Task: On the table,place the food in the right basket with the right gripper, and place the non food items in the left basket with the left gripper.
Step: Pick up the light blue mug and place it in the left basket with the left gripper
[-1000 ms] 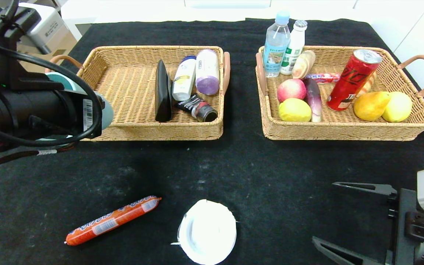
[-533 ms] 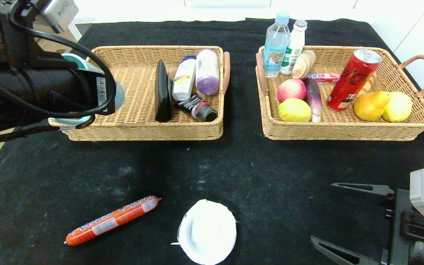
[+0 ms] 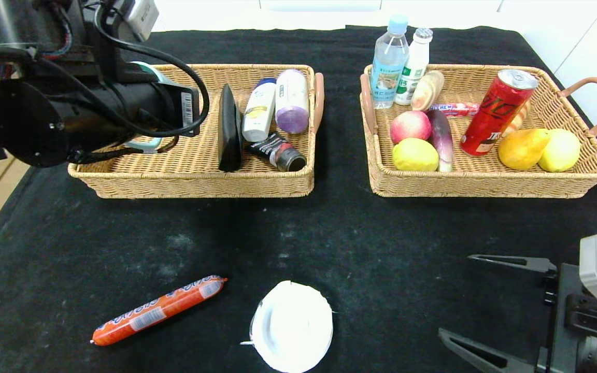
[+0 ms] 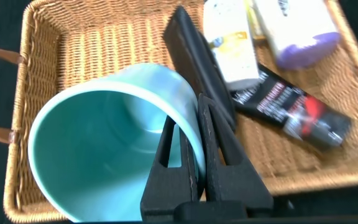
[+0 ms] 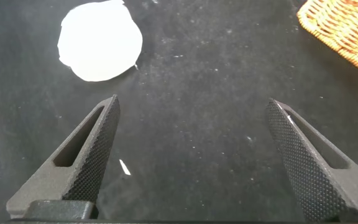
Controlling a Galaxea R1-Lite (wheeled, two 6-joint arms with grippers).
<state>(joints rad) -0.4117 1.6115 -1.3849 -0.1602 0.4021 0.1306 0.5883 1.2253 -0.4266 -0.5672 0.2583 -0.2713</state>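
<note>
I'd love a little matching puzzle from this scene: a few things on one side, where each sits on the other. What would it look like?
Things:
1. pale teal mug
2. long orange wrapped sausage
3. red soda can
4. round white plastic lid

Places:
A. leaning in the right wicker basket
B. pinched by the left claw over the left wicker basket
C. on the black cloth, nearest the open right claw
D. on the black cloth, front left

Pairs: 1-B, 2-D, 3-A, 4-C
</note>
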